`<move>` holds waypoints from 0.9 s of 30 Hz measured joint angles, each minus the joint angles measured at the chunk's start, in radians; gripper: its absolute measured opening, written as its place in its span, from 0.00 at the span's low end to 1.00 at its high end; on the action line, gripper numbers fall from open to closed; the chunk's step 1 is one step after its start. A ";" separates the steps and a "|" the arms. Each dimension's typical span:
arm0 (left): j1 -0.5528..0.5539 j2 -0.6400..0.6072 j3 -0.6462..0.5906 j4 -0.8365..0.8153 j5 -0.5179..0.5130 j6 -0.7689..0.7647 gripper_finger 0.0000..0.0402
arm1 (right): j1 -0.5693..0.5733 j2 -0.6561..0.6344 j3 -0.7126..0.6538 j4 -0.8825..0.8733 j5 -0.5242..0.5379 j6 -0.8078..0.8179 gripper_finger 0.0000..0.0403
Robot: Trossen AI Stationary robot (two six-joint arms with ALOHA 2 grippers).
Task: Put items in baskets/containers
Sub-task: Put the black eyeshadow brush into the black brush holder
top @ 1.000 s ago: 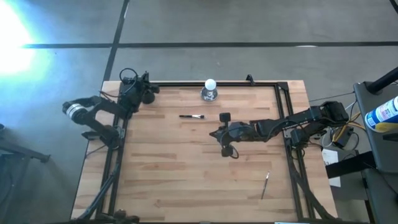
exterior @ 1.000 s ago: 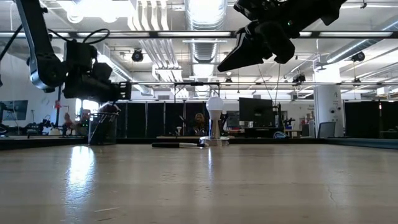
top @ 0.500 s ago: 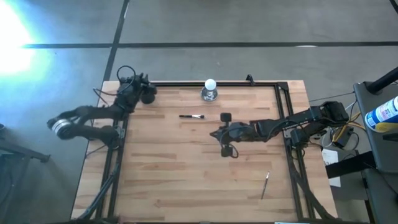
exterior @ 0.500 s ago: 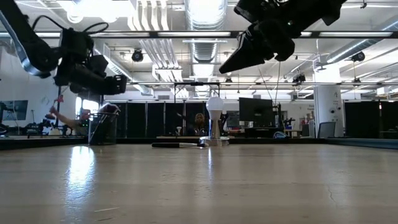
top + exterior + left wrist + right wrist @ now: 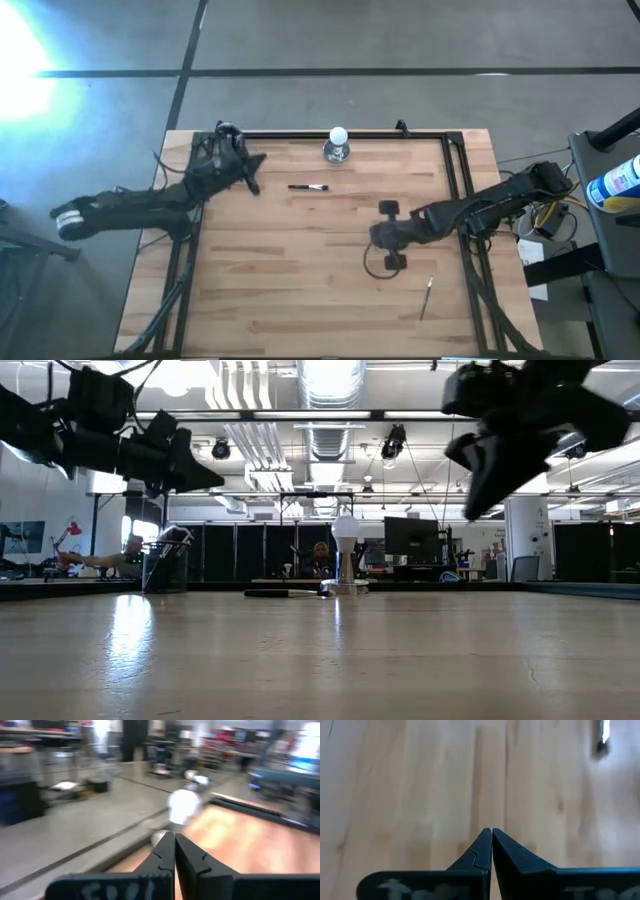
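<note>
One dark brush with a pale tip (image 5: 308, 187) lies flat on the table's far half, also low in the low view (image 5: 283, 593). A second thin brush (image 5: 426, 297) lies near the right near corner; the far one shows blurred in the right wrist view (image 5: 602, 735). The black cup (image 5: 165, 568) stands at the far left corner with brushes sticking out; from above my left arm hides it. My left gripper (image 5: 257, 187) (image 5: 174, 840) is shut, empty, in the air just right of the cup. My right gripper (image 5: 377, 236) (image 5: 491, 831) is shut, empty, above bare wood right of centre, tilted downward (image 5: 475, 510).
A white ball on a silvery base (image 5: 338, 143) (image 5: 345, 550) stands at the middle of the far edge, right of my left gripper. A black rail (image 5: 450, 160) runs along the table's far and right sides. Bare wood (image 5: 290, 270) fills the near left half.
My left gripper has swung from above the cup toward the table's right and slightly nearer, its elbow dropping left. My right gripper has moved toward the right and near edges, away from the far brush, and has tipped to point more downward. Both brushes lie as before.
</note>
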 joint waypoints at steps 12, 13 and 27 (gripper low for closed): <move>-0.467 0.182 0.061 0.076 -0.203 -0.029 0.00 | 0.329 -0.008 0.000 -0.227 -0.072 0.870 0.02; -0.479 0.204 0.069 0.093 -0.206 -0.036 0.00 | 0.359 -0.006 0.000 -0.240 -0.074 0.988 0.02; -0.489 0.455 0.125 0.230 -0.203 -0.077 0.00 | 0.597 0.011 -0.098 -0.349 -0.127 2.096 0.20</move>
